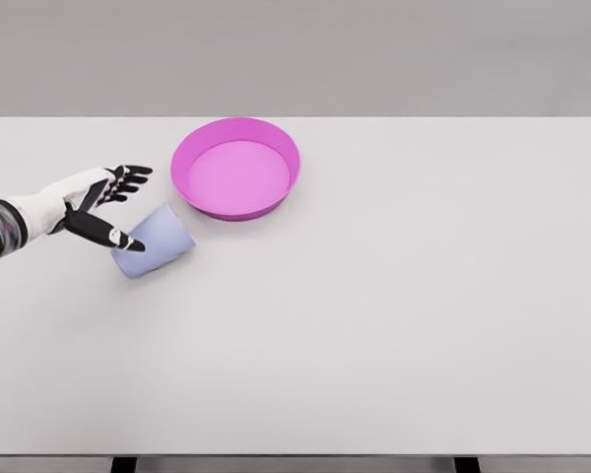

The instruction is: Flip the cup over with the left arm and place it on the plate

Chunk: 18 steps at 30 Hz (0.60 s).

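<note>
A pale blue cup point(155, 241) lies on its side on the white table point(394, 296), just below and left of a magenta plate point(236, 168). My left hand point(116, 207) reaches in from the left edge, directly beside the cup's left end. Its fingers point(128, 179) are spread and point right above the cup, while the thumb point(106, 234) stretches down across the cup's near-left rim. Nothing is held in the hand. The right arm does not show.
The plate sits at the back centre-left of the table with raised sides. The table's front edge runs along the bottom of the view.
</note>
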### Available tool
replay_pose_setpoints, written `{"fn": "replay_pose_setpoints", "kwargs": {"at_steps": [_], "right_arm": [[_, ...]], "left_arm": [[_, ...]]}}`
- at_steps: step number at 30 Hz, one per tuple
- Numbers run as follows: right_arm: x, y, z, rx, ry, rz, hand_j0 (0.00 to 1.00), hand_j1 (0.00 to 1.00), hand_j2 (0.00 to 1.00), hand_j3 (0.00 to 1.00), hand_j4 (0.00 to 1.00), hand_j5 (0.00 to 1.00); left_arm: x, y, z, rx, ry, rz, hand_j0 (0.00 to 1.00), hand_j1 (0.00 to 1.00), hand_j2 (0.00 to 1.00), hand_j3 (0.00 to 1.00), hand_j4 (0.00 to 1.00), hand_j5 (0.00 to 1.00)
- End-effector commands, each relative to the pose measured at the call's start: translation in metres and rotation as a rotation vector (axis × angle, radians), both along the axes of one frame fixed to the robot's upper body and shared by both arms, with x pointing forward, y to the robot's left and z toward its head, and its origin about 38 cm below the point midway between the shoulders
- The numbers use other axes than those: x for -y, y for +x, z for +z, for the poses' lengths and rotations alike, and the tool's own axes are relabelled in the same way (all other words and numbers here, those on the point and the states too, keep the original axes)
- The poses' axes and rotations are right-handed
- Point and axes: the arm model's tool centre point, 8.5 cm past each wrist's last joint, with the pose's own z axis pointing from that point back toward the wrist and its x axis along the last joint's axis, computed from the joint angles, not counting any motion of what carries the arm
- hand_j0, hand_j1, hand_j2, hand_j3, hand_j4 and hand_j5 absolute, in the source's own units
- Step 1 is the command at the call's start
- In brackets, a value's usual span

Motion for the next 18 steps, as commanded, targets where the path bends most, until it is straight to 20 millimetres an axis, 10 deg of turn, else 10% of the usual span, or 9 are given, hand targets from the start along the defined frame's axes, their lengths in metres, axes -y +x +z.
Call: {"fn": "replay_pose_setpoints", "kwargs": {"at_steps": [1, 18], "right_arm": [[0.0, 0.0, 0.0, 0.0, 0.0, 0.0, 1.0, 1.0, 1.0, 1.0, 1.0, 1.0], [0.0, 0.0, 0.0, 0.0, 0.0, 0.0, 1.0, 1.0, 1.0, 1.0, 1.0, 1.0]], "left_arm": [[-0.003, 0.002, 0.005, 0.029, 0.013, 0.007, 1.0, 1.0, 1.0, 1.0, 1.0, 1.0], [0.006, -0.006, -0.015, 0.053, 0.009, -0.036, 1.0, 1.0, 1.0, 1.0, 1.0, 1.0]]}}
